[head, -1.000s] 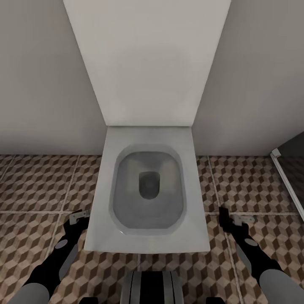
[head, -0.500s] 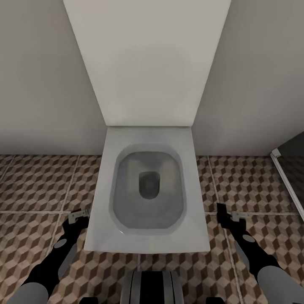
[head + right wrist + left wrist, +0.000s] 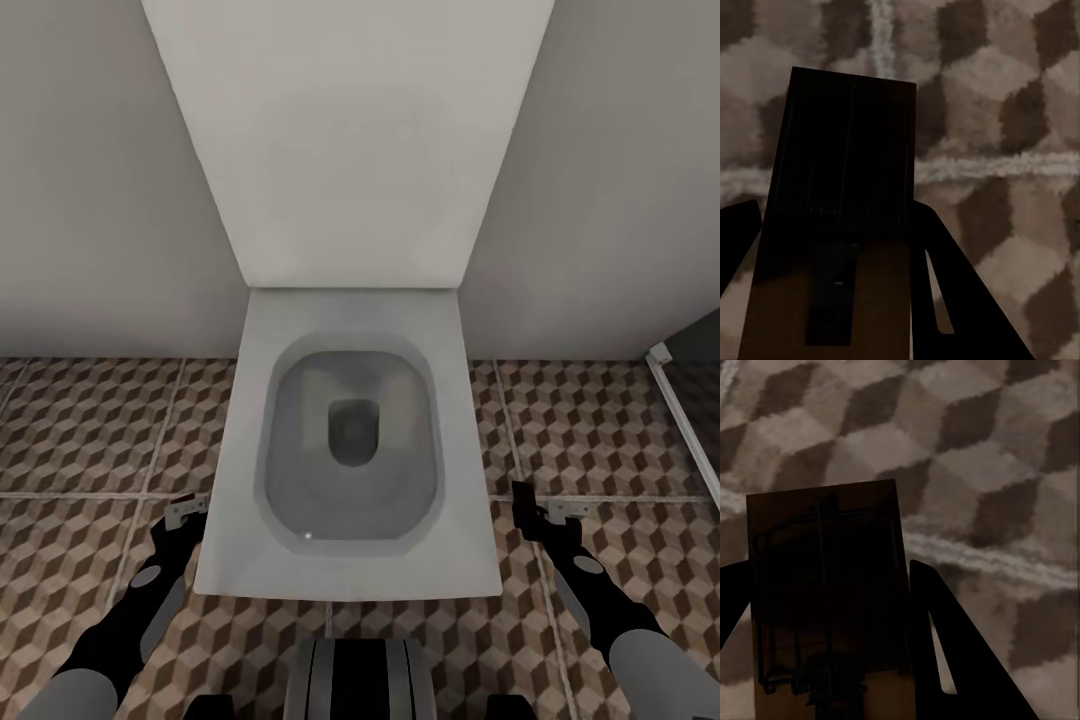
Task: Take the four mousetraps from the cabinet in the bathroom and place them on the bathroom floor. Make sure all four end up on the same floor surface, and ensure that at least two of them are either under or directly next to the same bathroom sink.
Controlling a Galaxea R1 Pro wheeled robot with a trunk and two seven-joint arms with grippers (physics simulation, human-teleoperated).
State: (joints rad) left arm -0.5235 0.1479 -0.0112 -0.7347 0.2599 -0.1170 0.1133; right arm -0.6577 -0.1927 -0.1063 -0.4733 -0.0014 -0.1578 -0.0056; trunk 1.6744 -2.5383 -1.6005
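Note:
A tan mousetrap (image 3: 825,585) with its black wire mechanism sits between the dark fingers (image 3: 960,660) of my left gripper (image 3: 185,515), which is shut on it, low over the cube-patterned bathroom floor (image 3: 80,430) at the toilet's left front corner. My right gripper (image 3: 545,510) is shut on a second mousetrap (image 3: 847,187), held above the tiles at the toilet's right front corner. Pale grout lines cross the floor (image 3: 1020,112) beneath both traps. The cabinet and the other mousetraps are out of view.
A white toilet (image 3: 350,570) with its lid raised against the wall stands straight ahead between my arms. A dark glass panel with a white frame (image 3: 685,400) stands at the right. Patterned tiles stretch to both sides of the toilet.
The head view has shifted slightly, so the toilet looks a little nearer. My right gripper moved a little to the left with its mousetrap. The left arm kept its place.

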